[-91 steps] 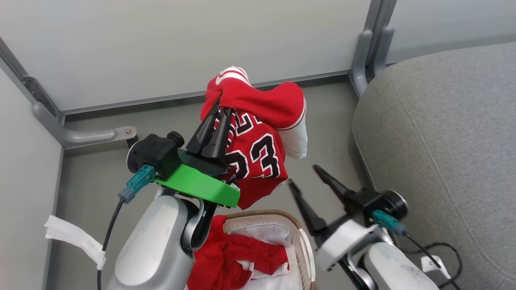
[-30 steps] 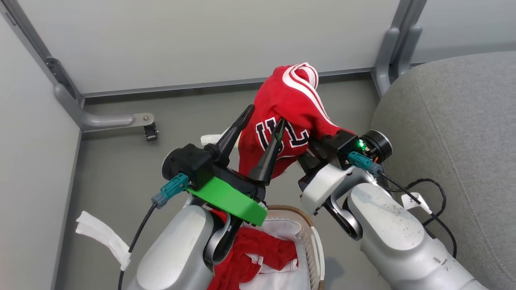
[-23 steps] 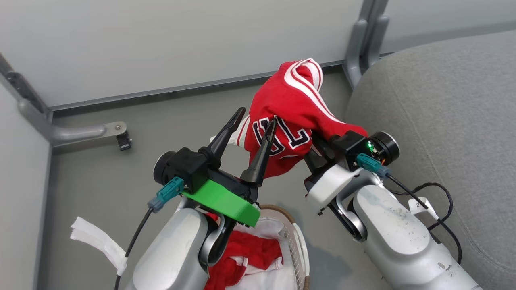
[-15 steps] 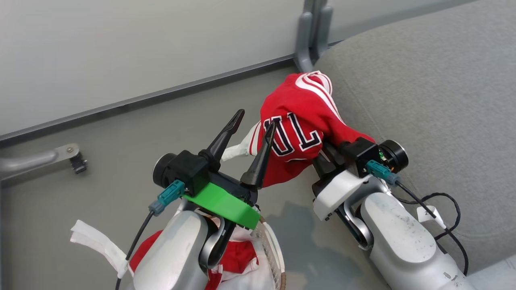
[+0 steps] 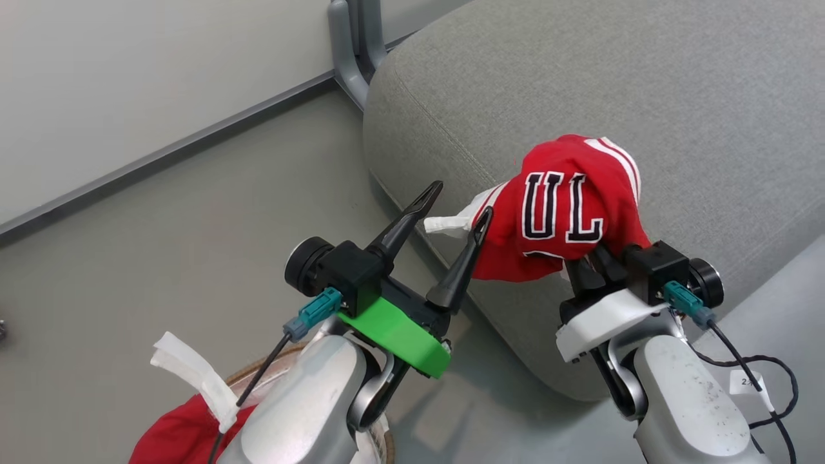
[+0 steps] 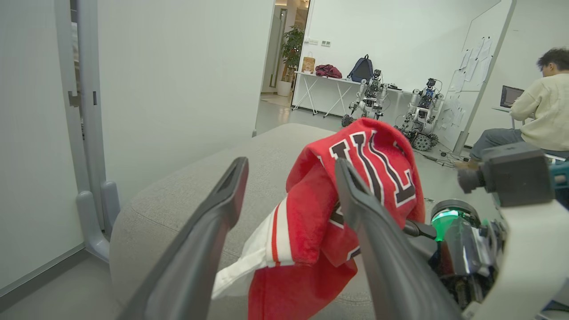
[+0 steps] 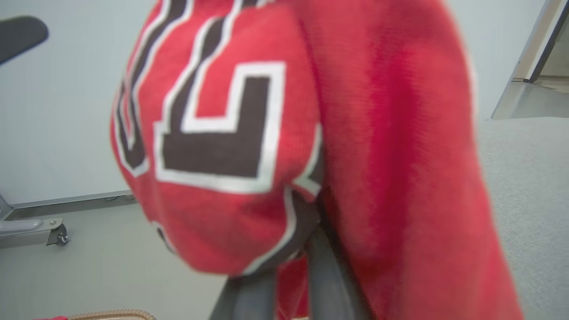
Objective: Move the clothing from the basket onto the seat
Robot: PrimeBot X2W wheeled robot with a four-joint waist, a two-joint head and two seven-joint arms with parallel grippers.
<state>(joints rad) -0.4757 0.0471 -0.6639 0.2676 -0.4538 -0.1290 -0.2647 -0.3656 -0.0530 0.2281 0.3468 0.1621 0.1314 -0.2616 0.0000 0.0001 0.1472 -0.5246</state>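
Right claw (image 5: 594, 265) clamped on the bunched red jersey (image 5: 567, 212), held aloft over the grey seat (image 5: 580, 77) near its front edge; left claw (image 5: 461, 202) spread wide, empty, just beside it; 1 more red piece (image 5: 171, 438) by the basket (image 5: 258, 372) rim.

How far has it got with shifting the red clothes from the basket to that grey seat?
Partly. Done: the red basketball jersey with black-and-white lettering is out of the white plastic basket with the brown rim. In hand: the right gripper holds it over the edge of the large grey fabric seat; the left gripper stands open alongside. Left: laying it down, then fetching the plain red piece in the basket.
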